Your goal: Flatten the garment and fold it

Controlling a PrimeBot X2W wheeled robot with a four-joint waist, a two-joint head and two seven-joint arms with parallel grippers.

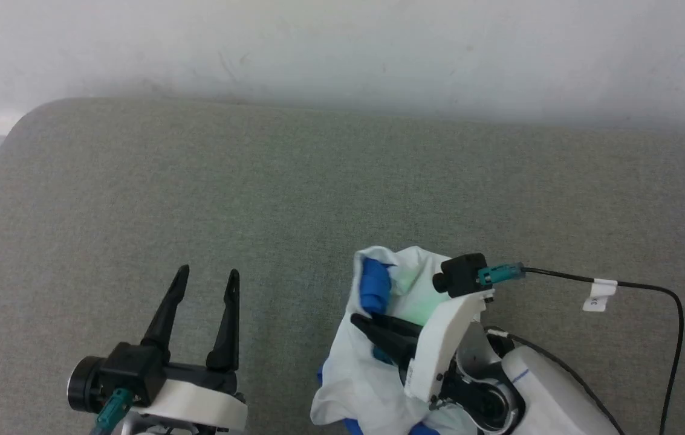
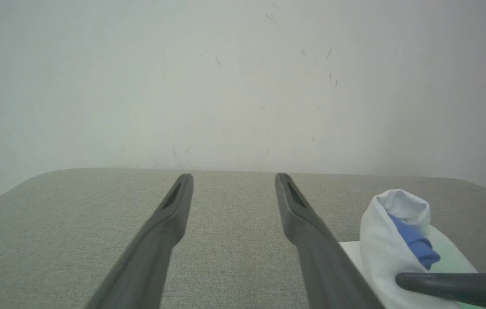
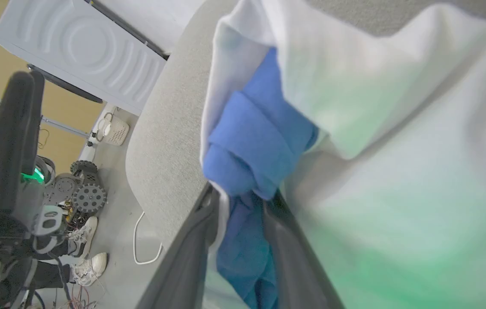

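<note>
My left gripper is released, fingers spread wide, hovering over bare grey cushion. There's lots of free surface ahead and to the left, up to the rounded far edge and the white wall. The garment is bunched at the near edge, right of centre. My right gripper is opening at its blue fold, with a black cable trailing to the right.

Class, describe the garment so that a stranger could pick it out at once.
Find the grey fabric surface below the white wall. Toward its near right side, the garment lies bunched at the right gripper. It alone is soft and white, with a royal blue roll showing.
</note>
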